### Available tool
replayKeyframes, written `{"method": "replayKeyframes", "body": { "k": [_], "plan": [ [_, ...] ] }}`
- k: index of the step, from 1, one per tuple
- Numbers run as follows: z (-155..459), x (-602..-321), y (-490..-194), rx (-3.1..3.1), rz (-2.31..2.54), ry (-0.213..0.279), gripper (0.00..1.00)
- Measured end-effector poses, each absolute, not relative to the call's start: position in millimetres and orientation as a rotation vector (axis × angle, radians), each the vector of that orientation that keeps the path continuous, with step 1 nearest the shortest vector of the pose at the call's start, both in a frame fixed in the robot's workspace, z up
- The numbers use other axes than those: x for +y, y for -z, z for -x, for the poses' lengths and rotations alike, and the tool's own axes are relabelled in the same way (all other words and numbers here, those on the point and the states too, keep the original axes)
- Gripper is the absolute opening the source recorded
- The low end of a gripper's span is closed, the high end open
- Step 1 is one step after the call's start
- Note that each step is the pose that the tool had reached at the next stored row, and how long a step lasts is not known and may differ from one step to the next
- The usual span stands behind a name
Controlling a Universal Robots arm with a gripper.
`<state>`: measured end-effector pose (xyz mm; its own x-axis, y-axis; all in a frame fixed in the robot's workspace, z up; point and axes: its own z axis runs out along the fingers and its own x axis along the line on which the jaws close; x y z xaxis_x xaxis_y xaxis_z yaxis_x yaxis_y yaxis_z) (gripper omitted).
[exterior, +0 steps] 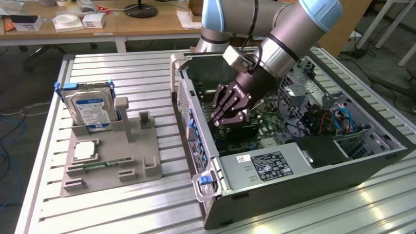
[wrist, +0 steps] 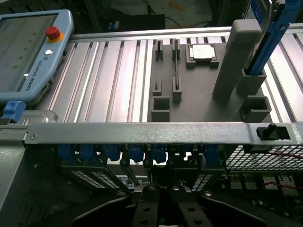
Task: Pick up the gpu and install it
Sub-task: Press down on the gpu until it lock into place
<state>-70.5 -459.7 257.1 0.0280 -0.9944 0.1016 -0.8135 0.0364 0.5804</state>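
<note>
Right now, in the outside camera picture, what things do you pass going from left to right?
Hard drive → grey holder tray → robot hand inside the computer case → blue cables.

Tool (exterior: 229, 118) lowered, fingers apparently closed

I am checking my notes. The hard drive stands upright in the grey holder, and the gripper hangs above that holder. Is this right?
Not quite. The hard drive stands upright in the grey holder, but the gripper is inside the open computer case, not above the holder; the exterior view shows it.
</note>
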Motion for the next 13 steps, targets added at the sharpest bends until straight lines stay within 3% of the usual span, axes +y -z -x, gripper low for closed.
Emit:
{"method": "replayKeyframes", "body": {
  "k": [13],
  "plan": [
    [70.4, -453.5, -257.0, -1.832, -1.823, 0.486, 0.10]
  ]
}}
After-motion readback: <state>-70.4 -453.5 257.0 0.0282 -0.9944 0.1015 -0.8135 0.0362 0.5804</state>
